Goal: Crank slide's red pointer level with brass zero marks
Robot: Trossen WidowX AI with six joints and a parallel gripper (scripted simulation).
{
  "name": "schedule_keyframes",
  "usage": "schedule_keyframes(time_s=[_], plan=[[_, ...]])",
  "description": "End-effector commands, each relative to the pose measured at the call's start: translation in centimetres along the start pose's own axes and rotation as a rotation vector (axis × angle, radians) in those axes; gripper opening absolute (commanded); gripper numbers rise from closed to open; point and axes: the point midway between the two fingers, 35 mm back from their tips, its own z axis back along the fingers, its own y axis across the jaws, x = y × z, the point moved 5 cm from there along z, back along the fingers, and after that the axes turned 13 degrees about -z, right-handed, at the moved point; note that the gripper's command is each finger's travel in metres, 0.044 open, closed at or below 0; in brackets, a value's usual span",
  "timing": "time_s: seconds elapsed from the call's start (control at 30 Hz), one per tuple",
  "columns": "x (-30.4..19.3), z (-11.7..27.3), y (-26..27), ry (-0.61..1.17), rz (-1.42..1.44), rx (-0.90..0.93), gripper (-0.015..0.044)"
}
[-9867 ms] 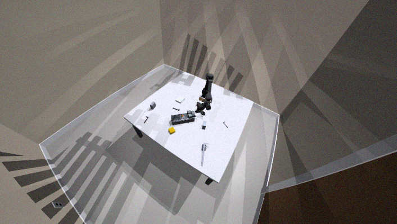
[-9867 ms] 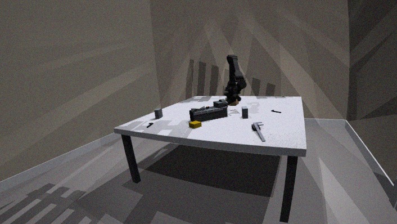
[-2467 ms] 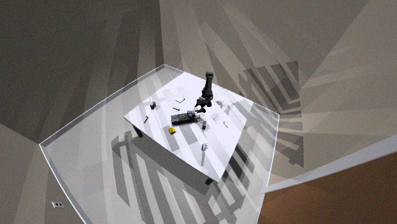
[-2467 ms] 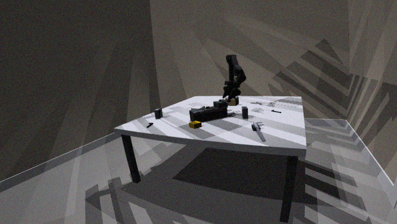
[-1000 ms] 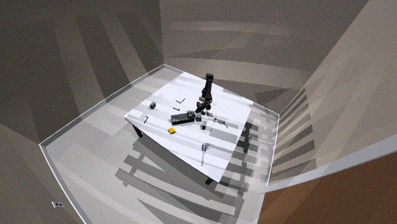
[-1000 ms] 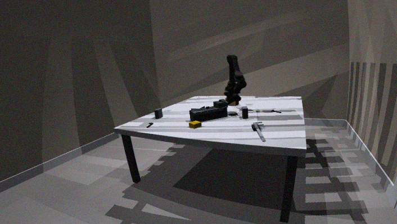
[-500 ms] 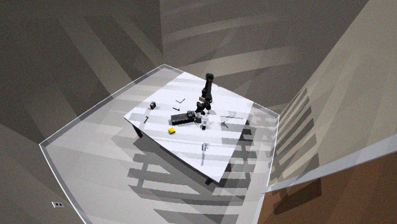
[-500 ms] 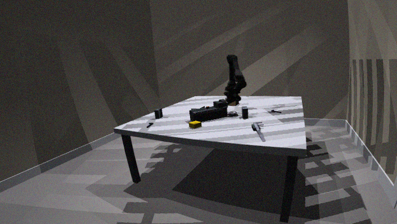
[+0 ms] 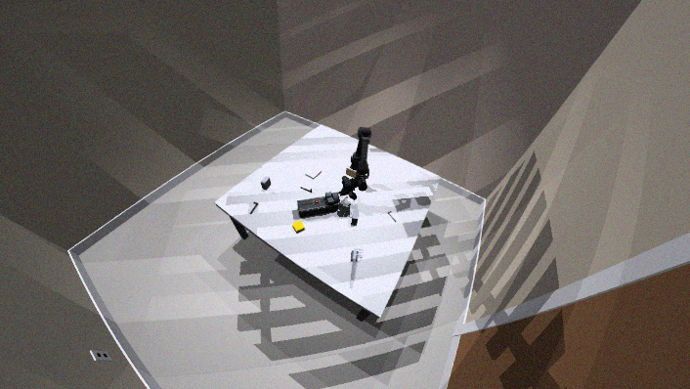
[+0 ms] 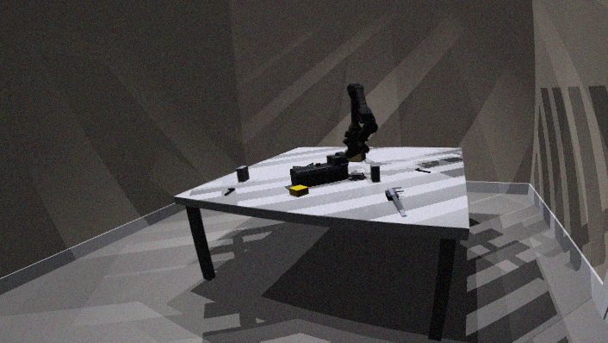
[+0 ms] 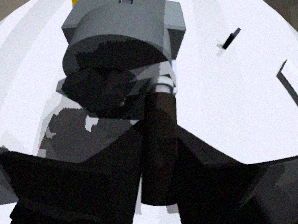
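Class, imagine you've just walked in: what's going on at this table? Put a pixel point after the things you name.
A black robot arm has its gripper (image 11: 154, 127) closed on the dark crank handle (image 11: 161, 135) of a machine (image 9: 317, 207) (image 10: 319, 174). The job is to crank the slide's red pointer level with two brass marks; whether it lines up is too small to tell. The handle has yet to be released. A yellow block (image 9: 298, 226) (image 10: 299, 190) lies beside the machine.
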Motion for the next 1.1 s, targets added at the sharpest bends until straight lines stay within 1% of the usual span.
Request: schedule_keyframes(time_s=[0.0,1.07], plan=[[0.4,0.6,0.5,-0.008,-0.012,0.014,0.0],[0.7,1.2,1.7,-0.007,-0.013,0.015,0.0]])
